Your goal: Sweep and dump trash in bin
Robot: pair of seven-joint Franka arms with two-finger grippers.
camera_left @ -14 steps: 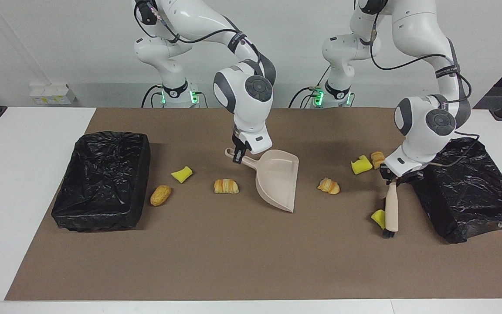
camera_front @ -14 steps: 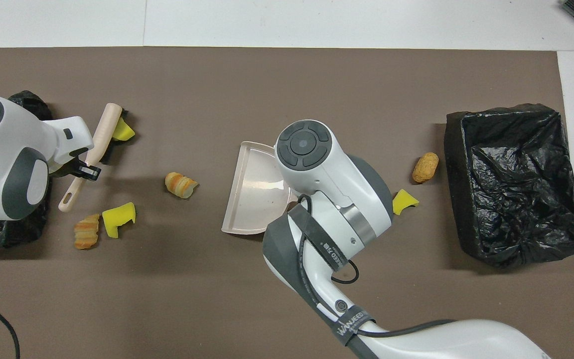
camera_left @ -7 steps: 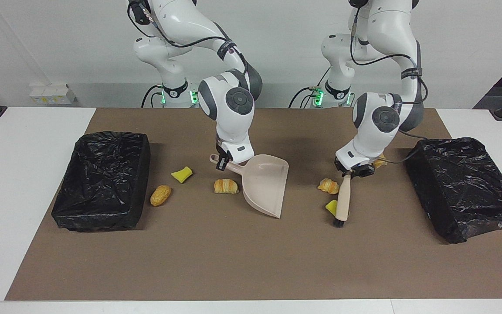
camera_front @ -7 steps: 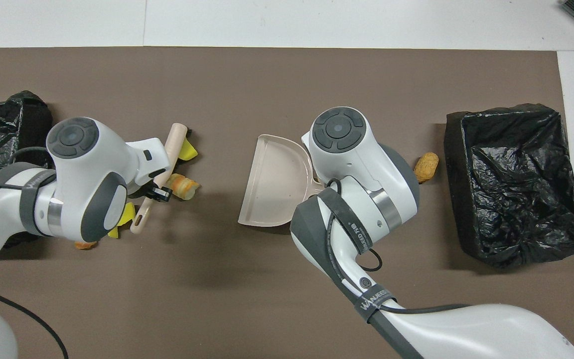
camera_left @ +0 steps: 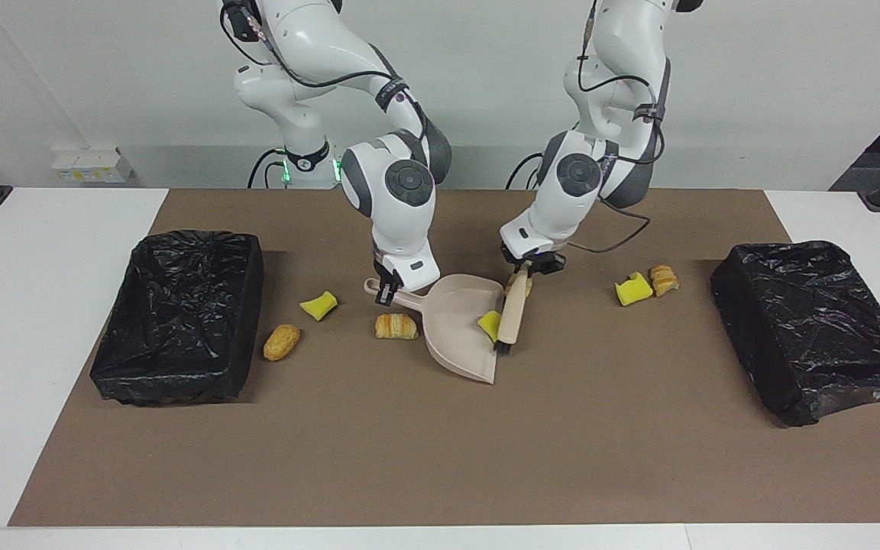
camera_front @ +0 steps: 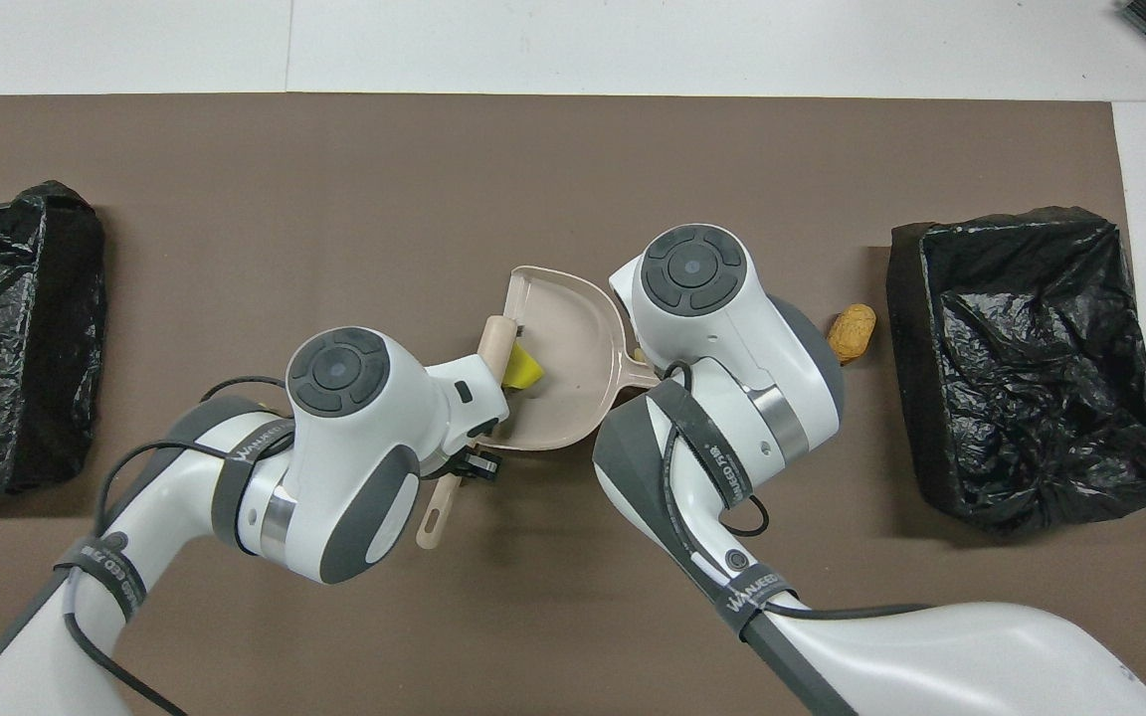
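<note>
Clock is read from the robots' end of the surface, with twelve pointing away from them.

- **Mat and bins:** A brown mat covers the surface. There are two black-lined bins, the bin at 3 o'clock toward the right arm's end and the bin at 9 o'clock toward the left arm's end.
- **Right arm:** The right claw is clenched on the handle of the single beige dustpan. The pan lies mid-mat with its mouth opening toward 9.
- **Left arm:** The left claw is clenched on the handle of the single brush. The brush's long axis runs roughly 6 to 12, with the bristles at the 12 end, down at the pan's mouth.
- **Trash count:** Seven pieces in all, three yellow sponge chunks and four bread or croissant bits.
- **Key relation:** One sponge chunk sits on the pan's lip, just at 3 o'clock of the bristles. The finishing push looks to run toward 3, and it falls to the left arm.
- **Unclear piece:** A brown bit shows by the brush handle. Whether it is in the pan or out cannot be told.
- **Unswept, 3 o'clock side:** A croissant lies just beside the pan, then a yellow chunk, then a bread roll nearest that bin.
- **Unswept, 9 o'clock side:** A second yellow chunk and a croissant bit lie side by side.
</note>
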